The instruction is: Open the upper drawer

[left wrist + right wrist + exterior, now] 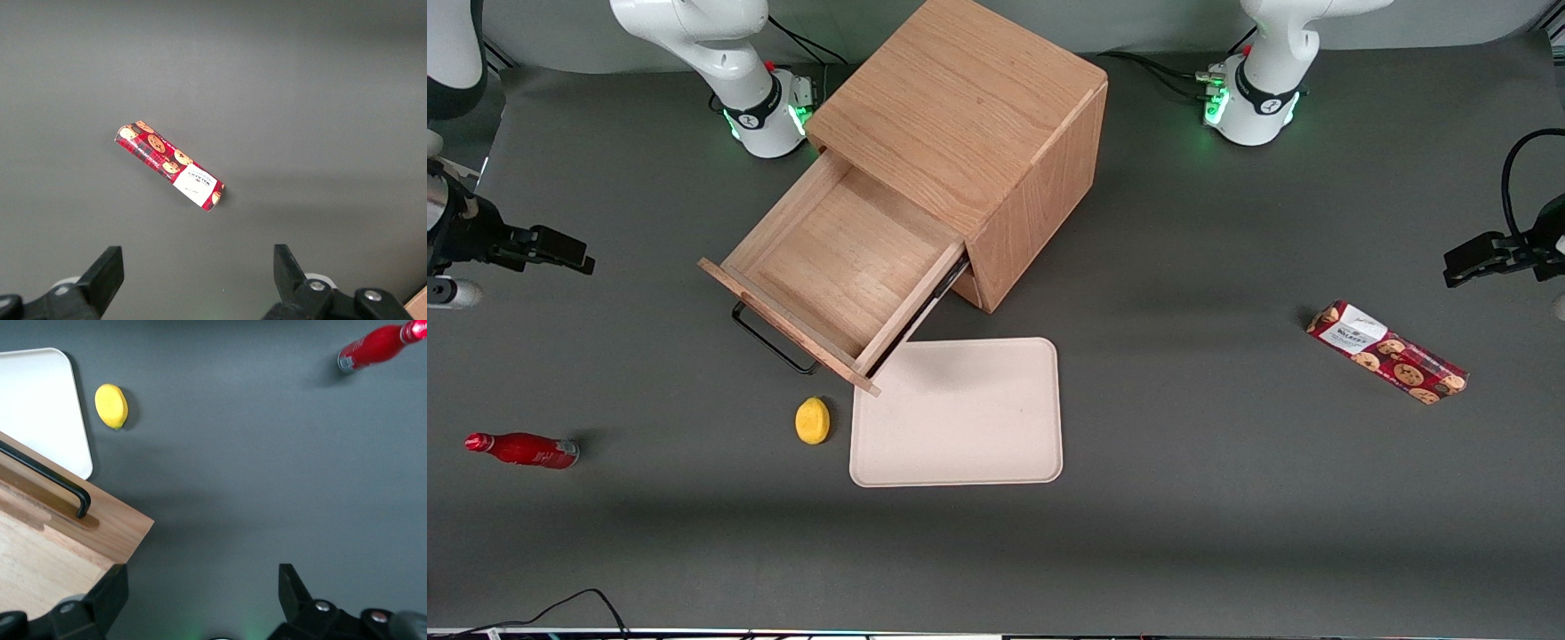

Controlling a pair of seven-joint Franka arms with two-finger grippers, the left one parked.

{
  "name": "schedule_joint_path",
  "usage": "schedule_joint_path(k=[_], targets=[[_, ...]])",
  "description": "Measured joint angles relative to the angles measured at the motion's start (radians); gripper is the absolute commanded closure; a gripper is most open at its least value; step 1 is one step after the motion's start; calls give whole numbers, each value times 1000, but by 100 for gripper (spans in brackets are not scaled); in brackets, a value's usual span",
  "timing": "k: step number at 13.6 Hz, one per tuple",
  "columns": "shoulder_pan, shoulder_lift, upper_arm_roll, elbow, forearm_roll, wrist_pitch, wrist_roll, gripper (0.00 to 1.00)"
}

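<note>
We see the upper drawer (831, 262) pulled well out of the cabinet (978, 133); our gripper (547, 249) hangs spread, holding nothing, above the worktop (1183, 498), well apart from its handle (769, 342).

I am looking at a robot lab bench, not a home. Dark grey mat (1192, 498) covers the whole table. Two white arm bases (765, 116) with green status lights bolted at the edge farthest from the front camera. Cables (560, 609) trail loose. Wooden cabinet (978, 124), red bottle (523, 450), lemon (812, 420), tray (960, 462) and cookie pack (1387, 352) lie spread like test props. My gripper (560, 249) hangs open at the working arm's end.
</note>
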Motion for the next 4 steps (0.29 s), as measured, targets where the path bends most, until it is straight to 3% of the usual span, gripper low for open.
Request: schedule_joint_path(k=[4], targets=[[0, 5, -3, 29, 0, -1, 0, 0]])
